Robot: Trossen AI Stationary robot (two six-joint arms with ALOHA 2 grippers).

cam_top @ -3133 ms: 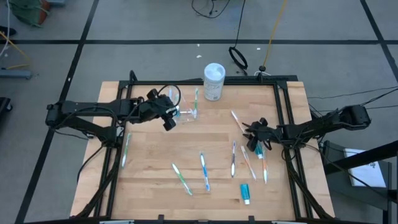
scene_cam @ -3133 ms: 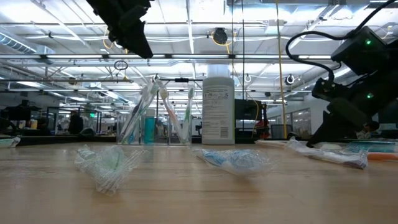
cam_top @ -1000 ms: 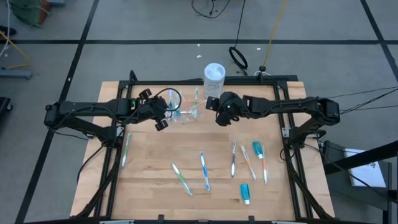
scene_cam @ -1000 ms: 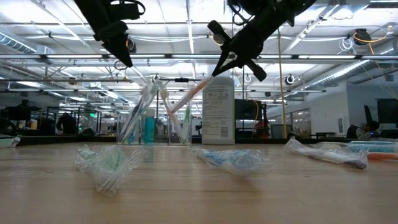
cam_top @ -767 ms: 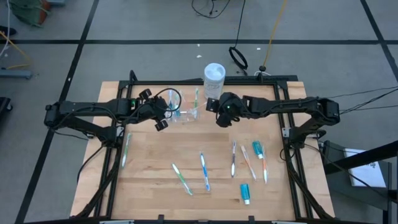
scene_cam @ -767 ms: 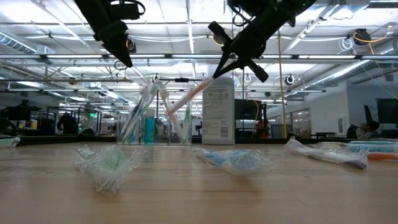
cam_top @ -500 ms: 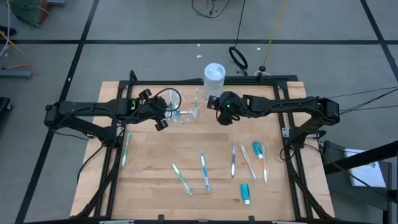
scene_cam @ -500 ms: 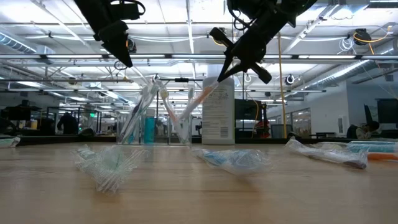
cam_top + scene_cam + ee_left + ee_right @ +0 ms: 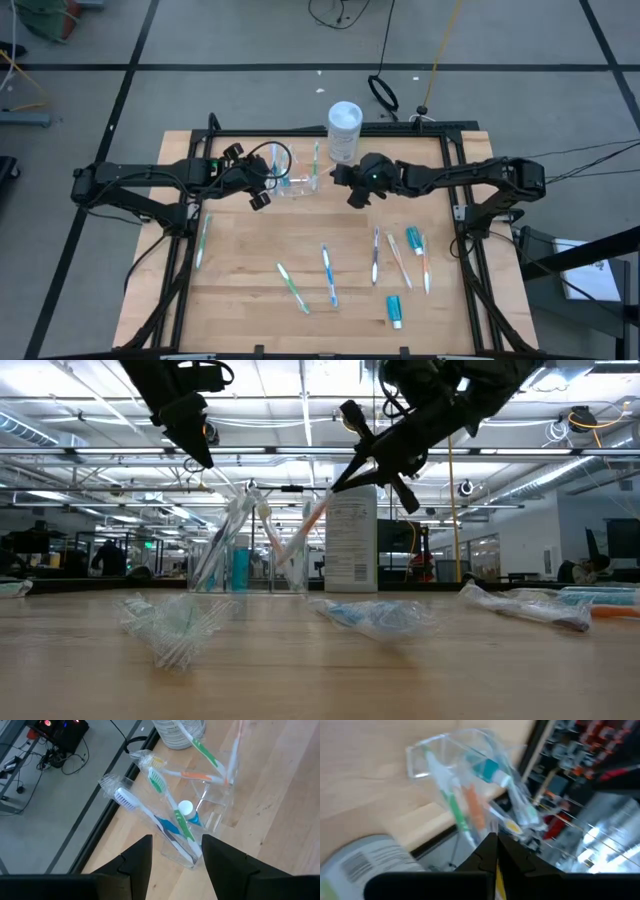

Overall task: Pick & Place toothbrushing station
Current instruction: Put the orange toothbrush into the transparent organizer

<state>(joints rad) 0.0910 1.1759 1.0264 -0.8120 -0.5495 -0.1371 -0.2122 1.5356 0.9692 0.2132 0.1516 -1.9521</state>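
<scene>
An orange toothbrush (image 9: 312, 520) is being lowered into the toothbrushing station (image 9: 298, 181) near the bench's far edge by the right gripper (image 9: 357, 187), jaws clenched on it; release is judged next. The left gripper (image 9: 262, 190) is held beside the station, jaws parted.

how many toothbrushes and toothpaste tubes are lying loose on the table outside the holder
toothbrushes lying loose: 6
toothpaste tubes lying loose: 2
total: 8
not counted: the orange toothbrush held by the right gripper at the toothbrushing station
</scene>
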